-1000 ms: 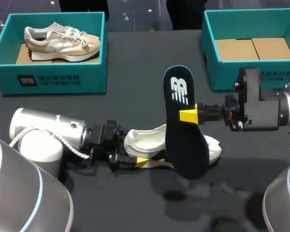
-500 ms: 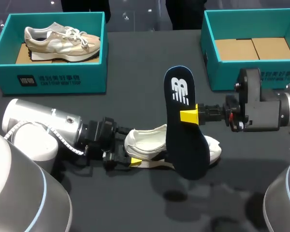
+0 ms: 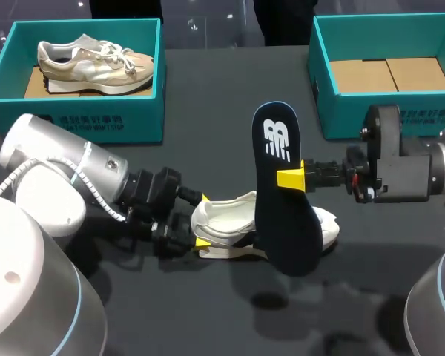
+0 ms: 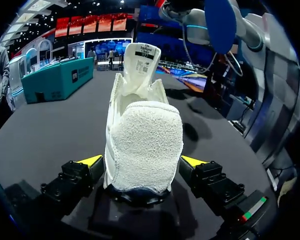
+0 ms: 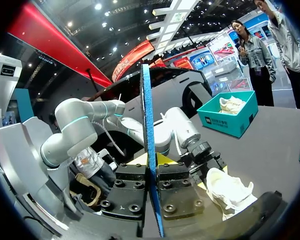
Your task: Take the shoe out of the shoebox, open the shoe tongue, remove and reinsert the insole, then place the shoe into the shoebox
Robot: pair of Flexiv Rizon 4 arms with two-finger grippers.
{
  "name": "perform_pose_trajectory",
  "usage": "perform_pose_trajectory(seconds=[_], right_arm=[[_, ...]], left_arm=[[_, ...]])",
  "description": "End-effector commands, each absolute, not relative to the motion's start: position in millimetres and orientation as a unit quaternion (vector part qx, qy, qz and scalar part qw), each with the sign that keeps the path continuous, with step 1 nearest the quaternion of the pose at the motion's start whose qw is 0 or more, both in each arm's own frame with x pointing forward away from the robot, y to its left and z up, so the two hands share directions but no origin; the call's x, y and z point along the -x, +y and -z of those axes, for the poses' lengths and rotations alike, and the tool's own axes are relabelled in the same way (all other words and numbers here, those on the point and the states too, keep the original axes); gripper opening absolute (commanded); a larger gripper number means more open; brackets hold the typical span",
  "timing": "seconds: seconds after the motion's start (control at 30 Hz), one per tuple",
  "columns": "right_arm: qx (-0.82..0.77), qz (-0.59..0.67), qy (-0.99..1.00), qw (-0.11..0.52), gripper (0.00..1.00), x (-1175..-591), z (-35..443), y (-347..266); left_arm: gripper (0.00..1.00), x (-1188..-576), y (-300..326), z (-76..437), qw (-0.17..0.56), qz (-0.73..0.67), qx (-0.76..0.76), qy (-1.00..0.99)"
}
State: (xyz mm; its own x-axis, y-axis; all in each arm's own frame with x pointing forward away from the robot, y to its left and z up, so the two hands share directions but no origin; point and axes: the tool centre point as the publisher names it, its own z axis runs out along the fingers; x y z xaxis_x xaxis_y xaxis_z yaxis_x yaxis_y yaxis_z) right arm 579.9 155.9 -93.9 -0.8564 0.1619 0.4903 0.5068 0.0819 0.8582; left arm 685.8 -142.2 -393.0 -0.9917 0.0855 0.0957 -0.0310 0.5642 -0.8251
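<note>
— Where is the shoe?
— A cream fabric trainer [image 3: 230, 226] lies on the dark table [image 3: 208, 96], outside the teal cardboard shoebox [image 3: 356, 111]. Its raised tongue [image 4: 144, 57] bears a printed label. The left gripper [image 4: 141, 162] straddles the heel, fingers apart.
— And the insole?
— A navy foam insole [image 3: 278, 215] with a white logo stands on edge, clamped in the right gripper [image 3: 291, 178]. Only the left arm has swung round.

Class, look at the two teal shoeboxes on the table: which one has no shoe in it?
The right shoebox: only bare cardboard shows inside. The left shoebox holds a beige shoe.
</note>
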Motion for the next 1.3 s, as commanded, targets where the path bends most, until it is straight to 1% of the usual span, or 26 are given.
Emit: perform_pose_trajectory(seconds=[0.03,0.07,0.27,0.33,0.37,0.77,0.83,0.93,1.3], right_arm=[[0.234,0.637,-0.723,0.133,0.0,-576,94,156],[0.234,0.637,-0.723,0.133,0.0,-576,94,156],[0.234,0.637,-0.723,0.133,0.0,-576,94,156],[0.234,0.637,-0.723,0.133,0.0,-576,94,156],[0.234,0.637,-0.723,0.133,0.0,-576,94,156],[0.234,0.637,-0.723,0.133,0.0,-576,94,156],[0.234,0.637,-0.723,0.133,0.0,-576,94,156],[0.234,0.637,-0.723,0.133,0.0,-576,94,156],[0.234,0.637,-0.723,0.133,0.0,-576,94,156]], left_arm=[[1.0,-685,-143,393,0.062,-0.466,0.015,-0.883],[1.0,-683,-142,393,0.043,-0.445,0.019,-0.894],[1.0,-685,-132,376,0.04,-0.342,0.013,-0.939],[1.0,-687,-130,366,0.067,-0.269,0.009,-0.961],[1.0,-688,-129,362,0.068,-0.21,-0.001,-0.975],[1.0,-688,-129,362,0.068,-0.21,-0.001,-0.975],[1.0,-692,-130,360,0.075,-0.158,-0.013,-0.985],[1.0,-692,-131,357,0.08,-0.12,-0.015,-0.989],[1.0,-687,-135,356,0.06,-0.047,-0.001,-0.997]])
